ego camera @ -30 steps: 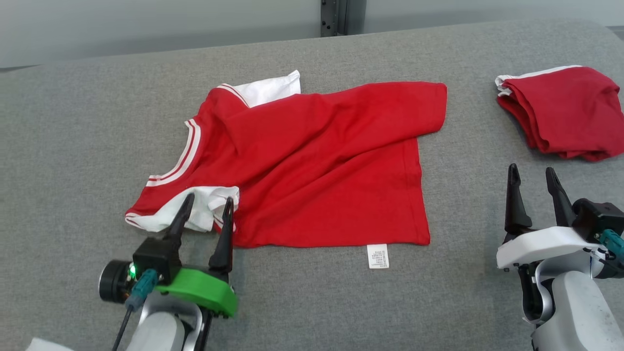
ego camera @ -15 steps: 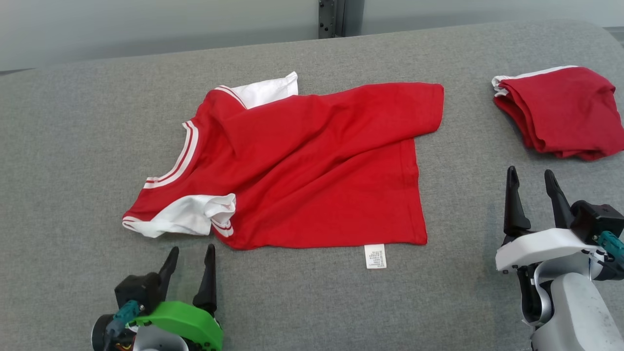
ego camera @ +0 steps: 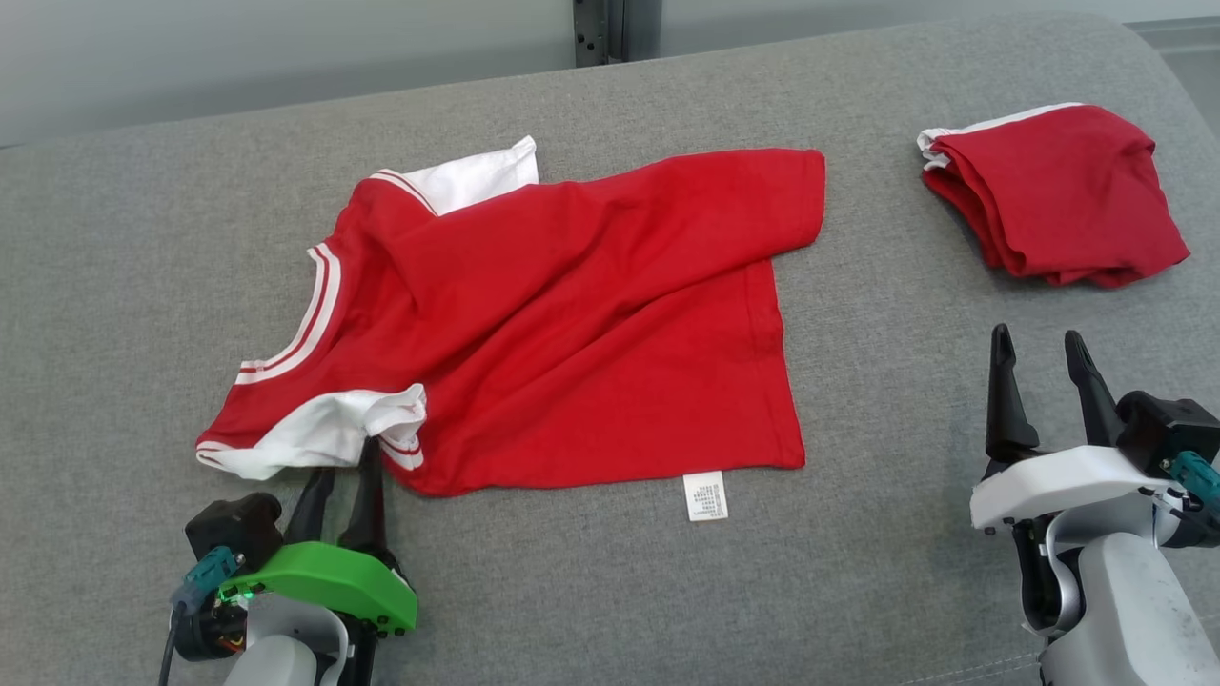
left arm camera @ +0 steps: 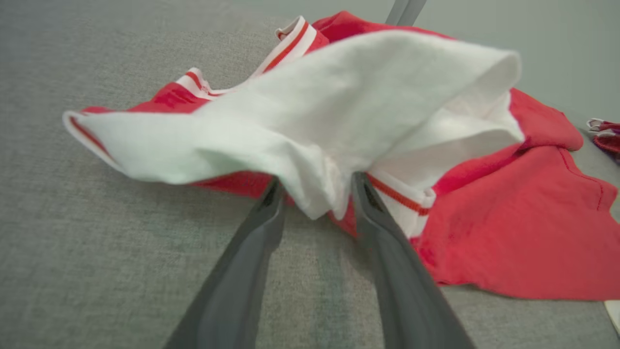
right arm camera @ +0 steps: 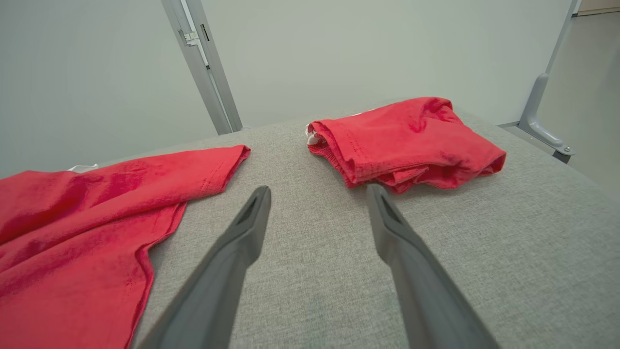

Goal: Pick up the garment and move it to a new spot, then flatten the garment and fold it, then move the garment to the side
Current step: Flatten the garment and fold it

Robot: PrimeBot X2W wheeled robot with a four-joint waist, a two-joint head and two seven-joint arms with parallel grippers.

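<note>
One white sleeve point(left arm camera: 310, 121) between left jaws.

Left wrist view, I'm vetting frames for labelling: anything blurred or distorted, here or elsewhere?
Left wrist view: the red T-shirt's white sleeve is soft, near the lens. Right wrist view: folded red garment sharp, grey metal post slanted, probably wide-angle. Head view: evenly lit.

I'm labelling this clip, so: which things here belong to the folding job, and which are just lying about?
In the job: spread red T-shirt, left gripper at its white sleeve, right gripper.
Lying about: folded red garment at the right, metal post behind.
</note>
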